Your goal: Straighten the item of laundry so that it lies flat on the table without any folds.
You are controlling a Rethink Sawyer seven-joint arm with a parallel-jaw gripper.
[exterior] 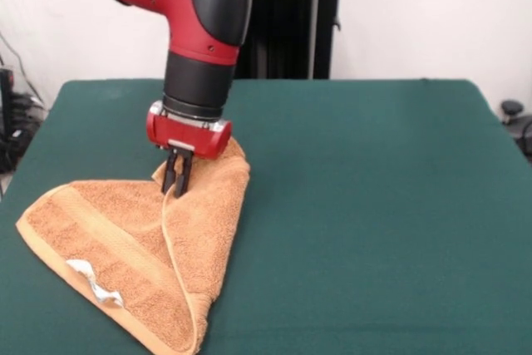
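Observation:
The orange-tan terry towel (141, 247) lies at the front left of the dark green table (374, 205), folded over itself into a rough triangle. A woven border band runs across it, and a small white tag (93, 280) shows at its near hem. My gripper (176, 182) hangs from the red and black arm above the towel's far part. Its black fingers stand close together, pinching a raised hem edge of the towel. The towel's upper corner lifts up behind the gripper.
The towel's near tip reaches the table's front edge at the bottom of the picture. The black pedestal (287, 22) stands behind the table's far side. Cables and dark equipment (12, 122) sit beyond the left edge.

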